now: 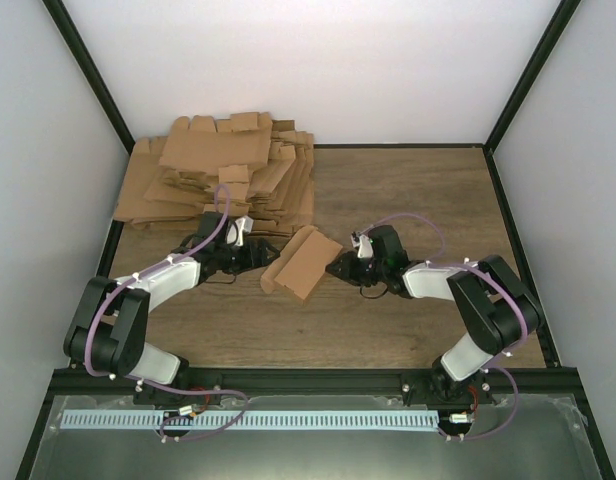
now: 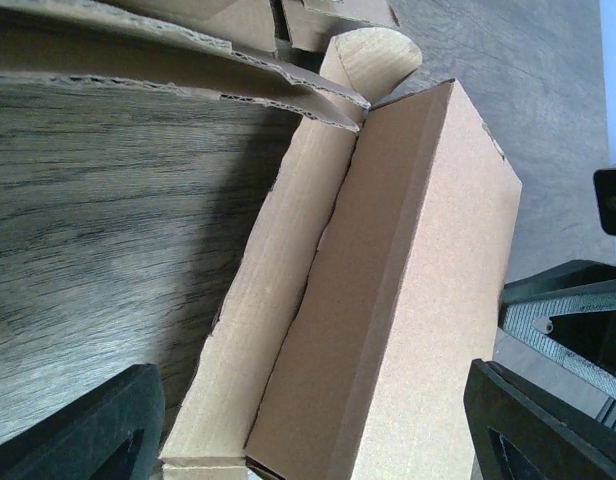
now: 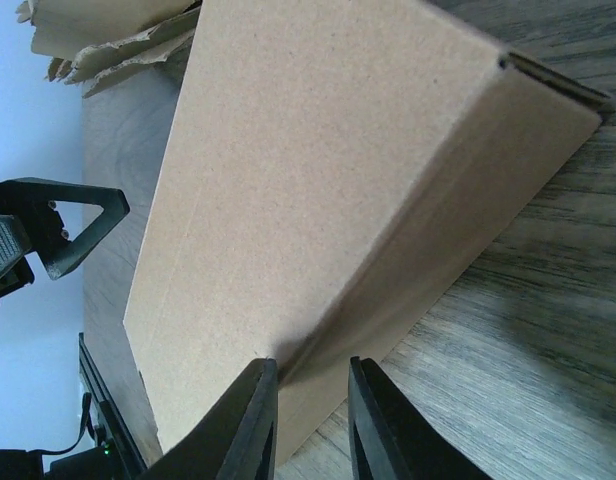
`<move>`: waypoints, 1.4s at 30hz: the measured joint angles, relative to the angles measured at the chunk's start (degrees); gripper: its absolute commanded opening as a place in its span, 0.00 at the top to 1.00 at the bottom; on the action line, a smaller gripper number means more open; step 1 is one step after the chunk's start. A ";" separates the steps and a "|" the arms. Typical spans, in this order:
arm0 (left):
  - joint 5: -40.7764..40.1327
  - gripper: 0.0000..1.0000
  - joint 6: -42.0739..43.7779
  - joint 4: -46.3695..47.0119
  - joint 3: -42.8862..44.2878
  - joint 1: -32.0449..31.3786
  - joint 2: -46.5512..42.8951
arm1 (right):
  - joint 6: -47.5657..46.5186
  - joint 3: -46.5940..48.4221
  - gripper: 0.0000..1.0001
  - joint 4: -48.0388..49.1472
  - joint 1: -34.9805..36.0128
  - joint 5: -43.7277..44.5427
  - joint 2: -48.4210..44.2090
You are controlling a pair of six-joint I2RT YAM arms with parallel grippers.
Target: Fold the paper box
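Note:
The paper box [image 1: 306, 262] lies on the wooden table between the two arms, folded into a long brown carton with a loose curved flap at its far end. In the left wrist view the paper box [image 2: 408, 280] runs away from the camera, its overlapping panels leaving a seam. My left gripper [image 1: 256, 252] is open, and its wide jaws [image 2: 308, 400] straddle the carton's near end. My right gripper [image 1: 340, 268] has narrowed its jaws [image 3: 313, 365] onto the long folded edge of the paper box [image 3: 318, 170], one finger on the top panel and one on the side.
A big pile of flat cardboard blanks [image 1: 223, 175] fills the back left of the table, just behind the left gripper, with its edges [image 2: 188, 50] close over the carton's far end. Black frame posts and grey walls ring the table [image 1: 408, 190].

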 measured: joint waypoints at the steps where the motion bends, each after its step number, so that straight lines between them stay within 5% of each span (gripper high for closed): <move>1: -0.02 0.15 0.00 0.00 0.00 0.00 0.00 | 0.11 0.00 0.78 0.07 0.00 -0.07 0.00; 18: -0.02 0.19 0.15 -0.39 0.00 0.00 0.00 | 0.76 1.27 0.78 0.59 0.28 -0.90 1.42; 26: -0.52 0.18 0.48 -0.94 0.00 0.00 0.44 | 0.52 2.03 0.88 1.64 0.31 -1.64 3.02; 42: -2.14 0.16 2.16 -4.79 2.27 0.00 -3.85 | -1.36 -6.64 0.88 1.38 0.31 0.83 0.33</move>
